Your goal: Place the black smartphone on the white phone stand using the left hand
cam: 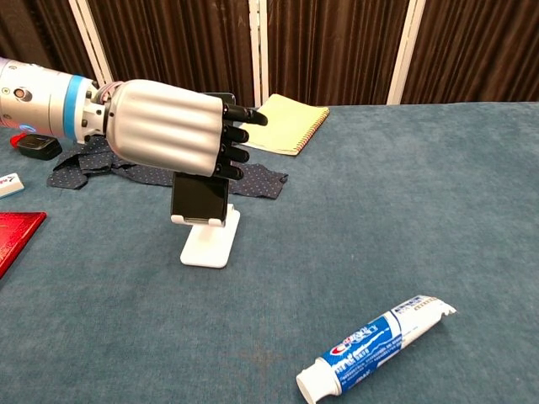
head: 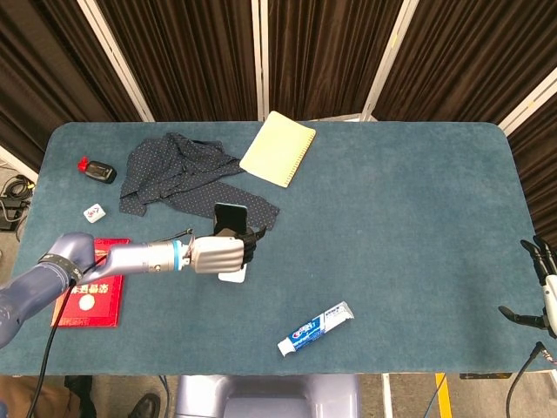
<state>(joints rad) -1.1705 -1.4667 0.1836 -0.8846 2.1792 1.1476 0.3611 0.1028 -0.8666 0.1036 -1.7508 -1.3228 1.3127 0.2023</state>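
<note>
The black smartphone (cam: 199, 198) stands upright with its lower edge on the lip of the white phone stand (cam: 209, 244), left of the table's middle. My left hand (cam: 164, 126) hovers in front of the phone's upper half and hides it. Its fingers (cam: 240, 118) are still bent loosely around the phone's right edge. From the head view the phone (head: 230, 215) leans back above the left hand (head: 218, 252) and the stand's base (head: 232, 274). My right hand (head: 544, 292) hangs off the table's far right edge, fingers apart and holding nothing.
A toothpaste tube (cam: 376, 345) lies near the front edge, right of the stand. Behind the stand are a dotted dark cloth (head: 178, 170) and a yellow notebook (head: 278, 148). At the left lie a red booklet (head: 91, 294), a small white tile (head: 94, 212) and a black-and-red object (head: 98, 170).
</note>
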